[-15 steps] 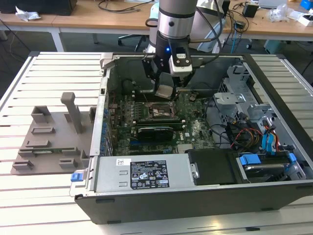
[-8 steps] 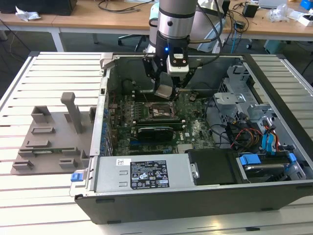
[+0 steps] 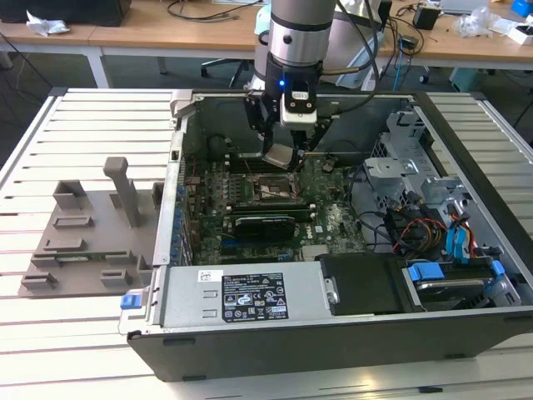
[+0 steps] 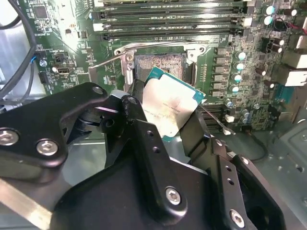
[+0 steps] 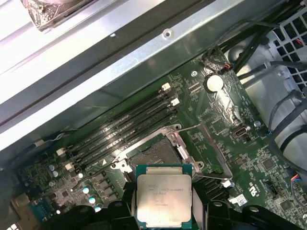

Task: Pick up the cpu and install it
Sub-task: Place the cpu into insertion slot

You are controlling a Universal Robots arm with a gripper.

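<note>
Holding the cpu by two opposite edges between its black fingers, the gripper was closed only to the chip's width and hung inside the open computer case, above the green motherboard. The chip's silvery top faced the wrist cameras, and in the exterior view it seemed tilted rather than lying flat. In both wrist views the cpu socket sat just past the chip's far edge, bare, with its metal retention frame swung back and the memory slots running alongside. The chip appeared to be clear of the socket, not touching it, though how high it hung could not be told. So the pick-up part of the job looked finished: the chip was off its resting place, in hand, and carried over to the board. The grey tray with raised blocks lay well apart on the slatted tabletop, at the exterior view's left. The install itself was not yet done, since nothing sat in the socket and the frame stood open.
</note>
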